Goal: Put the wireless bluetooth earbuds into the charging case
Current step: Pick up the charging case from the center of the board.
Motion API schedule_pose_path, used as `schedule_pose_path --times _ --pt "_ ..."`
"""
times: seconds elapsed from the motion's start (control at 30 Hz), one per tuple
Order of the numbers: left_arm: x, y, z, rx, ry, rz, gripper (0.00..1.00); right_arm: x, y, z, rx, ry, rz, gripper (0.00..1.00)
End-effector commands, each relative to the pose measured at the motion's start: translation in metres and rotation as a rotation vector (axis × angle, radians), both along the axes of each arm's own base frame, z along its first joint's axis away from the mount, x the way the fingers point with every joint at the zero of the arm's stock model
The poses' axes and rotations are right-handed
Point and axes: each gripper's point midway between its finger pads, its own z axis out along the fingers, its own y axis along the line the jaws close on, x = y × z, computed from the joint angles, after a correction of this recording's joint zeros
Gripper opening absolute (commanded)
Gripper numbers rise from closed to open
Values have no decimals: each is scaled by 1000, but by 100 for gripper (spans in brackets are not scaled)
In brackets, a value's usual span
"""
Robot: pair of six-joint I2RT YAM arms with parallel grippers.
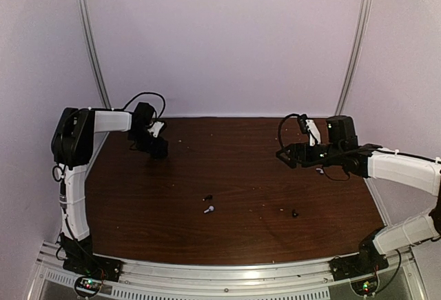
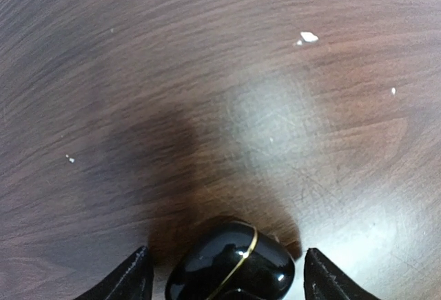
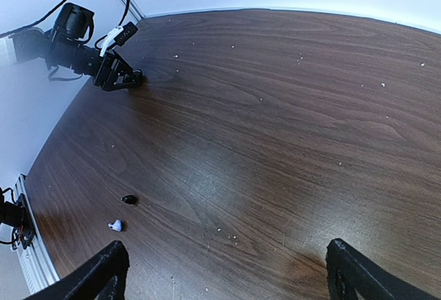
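A glossy black charging case (image 2: 231,265) with a thin gold seam lies on the table between the fingers of my left gripper (image 2: 226,253). The jaws are open, with a gap on each side of the case. In the top view the left gripper (image 1: 157,148) is at the far left and covers the case. A black earbud (image 1: 207,197) and a white earbud (image 1: 209,210) lie mid-table, and another black earbud (image 1: 295,212) lies to the right. My right gripper (image 1: 286,155) hovers open and empty at the far right. Its wrist view shows the black earbud (image 3: 129,199) and the white earbud (image 3: 116,225). A second white bud is visible by my right gripper in the top view.
The dark wood table (image 1: 234,238) carries small white specks (image 2: 308,36). Pale walls close the back and sides. A metal rail (image 1: 227,272) runs along the near edge by the arm bases. The left arm's gripper (image 3: 120,79) shows far off in the right wrist view.
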Motion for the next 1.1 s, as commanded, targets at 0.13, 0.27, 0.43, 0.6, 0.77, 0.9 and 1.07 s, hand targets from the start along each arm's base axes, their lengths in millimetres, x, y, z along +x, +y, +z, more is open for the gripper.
schedule_pose_path --times 0.13,0.27,0.43,0.6,0.77,0.9,1.07 --pt "-26 -6 -22 23 102 -114 69 5 4 9 24 -24 16 100" --pt "-29 -8 -24 40 102 -138 67 5 5 9 30 -22 19 100" --pt "-29 -11 -22 68 94 -174 64 4 5 10 30 -23 18 100" --pt "-35 -11 -24 91 114 -185 58 4 5 9 35 -17 17 100" --pt "-44 -17 -29 95 131 -211 50 4 6 10 41 -11 20 100" --pt "-45 -26 -27 72 117 -233 42 4 6 11 47 -11 17 100" --pt "-46 -40 -18 67 77 -258 36 4 4 13 49 -11 3 100"
